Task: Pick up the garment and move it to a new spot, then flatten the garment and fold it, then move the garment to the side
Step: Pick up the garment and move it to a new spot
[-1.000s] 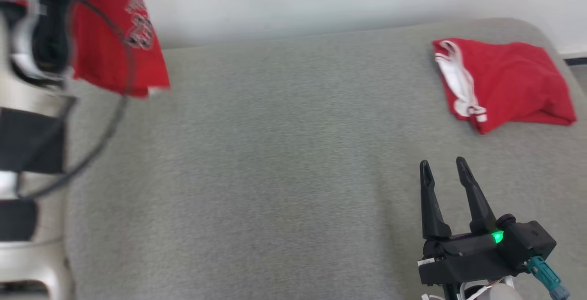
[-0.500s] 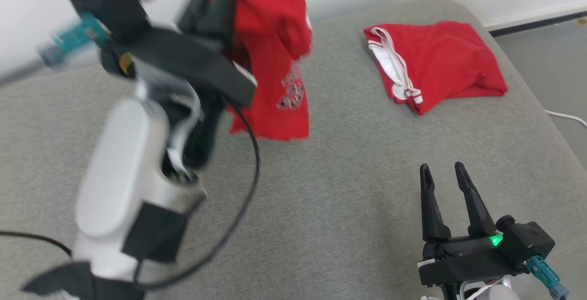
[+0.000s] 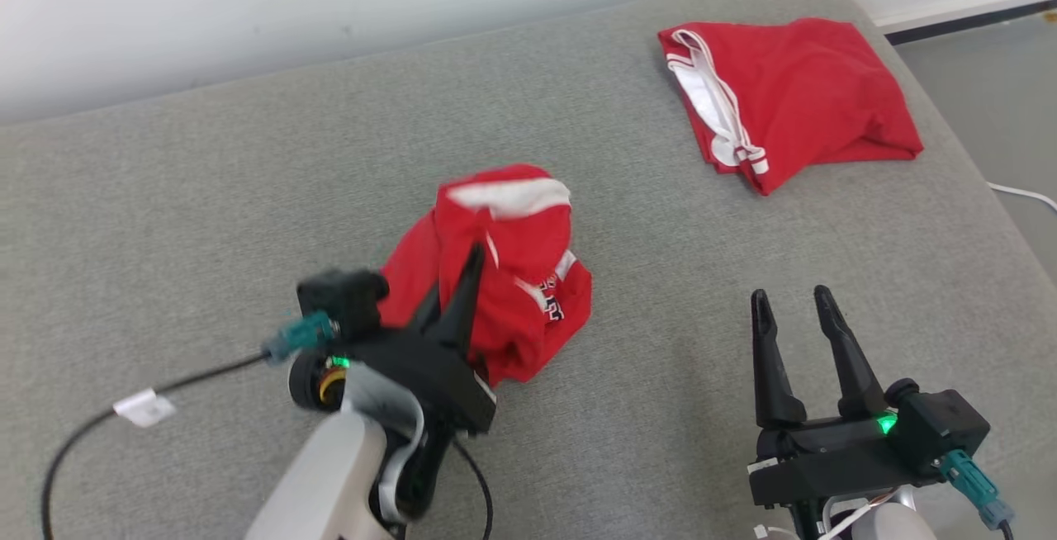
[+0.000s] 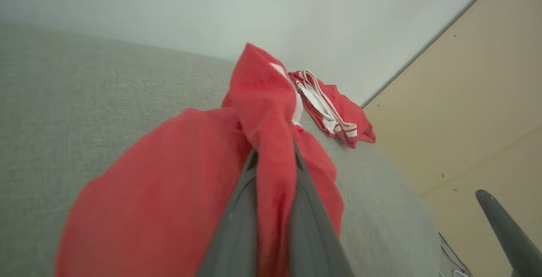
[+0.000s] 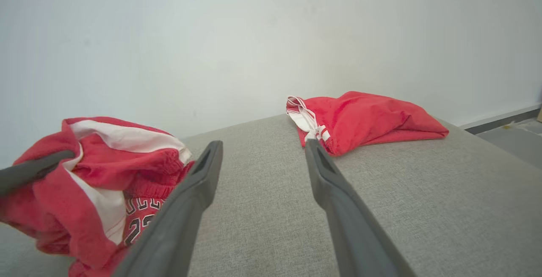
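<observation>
Two tools: the left tool (image 4: pixel 274 156) clamps the crumpled red garment (image 3: pixel 528 226) on the cushion (image 3: pixel 248 193). Empty, the right tool (image 3: pixel 790 294) stands wide apart.

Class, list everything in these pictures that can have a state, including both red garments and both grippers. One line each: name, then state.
crumpled red garment: bunched in a heap on the grey cushion, not flattened, one fold pinched.
folded red garment: folded, lying near the cushion's far right corner, apart from both grippers.
left gripper: shut on the crumpled red garment.
right gripper: open, holding nothing, over bare cushion.
</observation>
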You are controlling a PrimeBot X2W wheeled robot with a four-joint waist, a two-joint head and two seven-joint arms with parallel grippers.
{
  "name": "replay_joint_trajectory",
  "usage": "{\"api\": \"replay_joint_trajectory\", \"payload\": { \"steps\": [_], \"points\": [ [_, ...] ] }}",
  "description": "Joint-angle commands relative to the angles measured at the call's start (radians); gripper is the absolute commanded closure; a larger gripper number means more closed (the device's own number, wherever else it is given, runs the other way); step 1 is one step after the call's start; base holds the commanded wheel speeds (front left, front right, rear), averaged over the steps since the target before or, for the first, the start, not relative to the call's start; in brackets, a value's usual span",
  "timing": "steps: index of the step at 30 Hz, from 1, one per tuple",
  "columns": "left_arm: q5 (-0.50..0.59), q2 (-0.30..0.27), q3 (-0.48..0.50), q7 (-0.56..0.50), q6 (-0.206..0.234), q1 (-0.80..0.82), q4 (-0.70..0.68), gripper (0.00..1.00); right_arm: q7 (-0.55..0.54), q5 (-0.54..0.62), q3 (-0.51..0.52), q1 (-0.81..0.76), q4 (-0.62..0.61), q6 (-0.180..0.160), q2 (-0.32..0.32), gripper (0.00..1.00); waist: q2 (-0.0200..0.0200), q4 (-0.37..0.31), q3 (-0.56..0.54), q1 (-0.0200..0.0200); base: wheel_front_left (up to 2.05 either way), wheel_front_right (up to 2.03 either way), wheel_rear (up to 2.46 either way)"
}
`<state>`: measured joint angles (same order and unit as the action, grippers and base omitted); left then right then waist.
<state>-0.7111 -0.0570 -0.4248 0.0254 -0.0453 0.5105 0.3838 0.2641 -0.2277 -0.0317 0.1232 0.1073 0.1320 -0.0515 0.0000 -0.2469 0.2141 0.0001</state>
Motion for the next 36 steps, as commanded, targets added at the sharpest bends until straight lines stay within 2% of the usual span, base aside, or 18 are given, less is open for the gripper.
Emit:
{"api": "replay_joint_trajectory", "payload": {
  "steps": [1, 3, 4, 5, 11, 15, 20, 24, 30, 36],
  "points": [
    [0.011, 0.001, -0.006, 0.013, -0.008, -0.012, 0.013, 1.0, 0.0, 0.007, -0.001, 0.001, 0.001, -0.002, 0.002, 0.0, 0.0, 0.014, -0.003, -0.0001, 0.0, 0.0, 0.0],
    [0.018, 0.003, -0.029, 0.032, -0.019, -0.025, 0.053, 1.0, 0.0, 0.013, -0.005, 0.004, 0.004, -0.002, 0.002, 0.0, 0.0, 0.027, -0.008, -0.0001, 0.0, 0.0, 0.0],
    [0.025, 0.003, -0.036, 0.047, -0.018, -0.025, 0.065, 0.46, 0.0, 0.014, -0.007, 0.004, 0.004, -0.002, 0.003, 0.0, 0.0, 0.033, -0.012, -0.0001, 0.0, 0.0, 0.0],
    [0.031, 0.003, -0.047, 0.063, -0.022, -0.024, 0.077, 0.0, 0.0, 0.017, -0.009, 0.003, 0.004, -0.002, 0.003, 0.0, 0.0, 0.04, -0.017, -0.0001, 0.0, 0.0, 0.0],
    [0.047, 0.005, -0.061, 0.18, -0.038, 0.0, 0.08, 0.0, 0.0, 0.02, -0.011, -0.019, 0.006, -0.002, 0.002, 0.0, 0.0, 0.082, -0.058, -0.0001, 0.0, 0.0, 0.0],
    [0.079, -0.025, -0.037, 0.22, -0.029, -0.009, 0.054, 0.0, 0.0, 0.02, -0.009, -0.033, 0.008, -0.002, 0.002, 0.0, 0.0, 0.107, -0.091, -0.0001, 0.0, 0.0, 0.0],
    [0.128, -0.089, 0.009, 0.237, 0.001, -0.054, 0.011, 0.0, 0.0, 0.019, -0.007, -0.053, 0.005, -0.002, 0.002, 0.0, 0.0, 0.133, -0.121, -0.0001, 0.0, 0.0, 0.0],
    [0.244, -0.164, 0.035, 0.24, 0.05, -0.109, -0.041, 0.0, 0.0, 0.011, -0.001, -0.07, 0.0, -0.002, 0.003, 0.0, 0.0, 0.156, -0.138, -0.0001, 0.0, 0.0, 0.0],
    [0.306, -0.2, 0.146, 0.24, 0.081, -0.263, -0.126, 0.0, 0.0, 0.002, -0.002, -0.09, 0.001, -0.002, 0.003, 0.0, 0.0, 0.19, -0.152, -0.0001, 0.0, 0.0, 0.0],
    [0.4, -0.186, 0.217, 0.24, 0.097, -0.405, -0.199, 0.0, 0.0, 0.001, 0.003, -0.108, 0.008, -0.002, 0.002, 0.0, 0.0, 0.224, -0.167, -0.0001, 0.0, 0.0, 0.0]
  ]
}}
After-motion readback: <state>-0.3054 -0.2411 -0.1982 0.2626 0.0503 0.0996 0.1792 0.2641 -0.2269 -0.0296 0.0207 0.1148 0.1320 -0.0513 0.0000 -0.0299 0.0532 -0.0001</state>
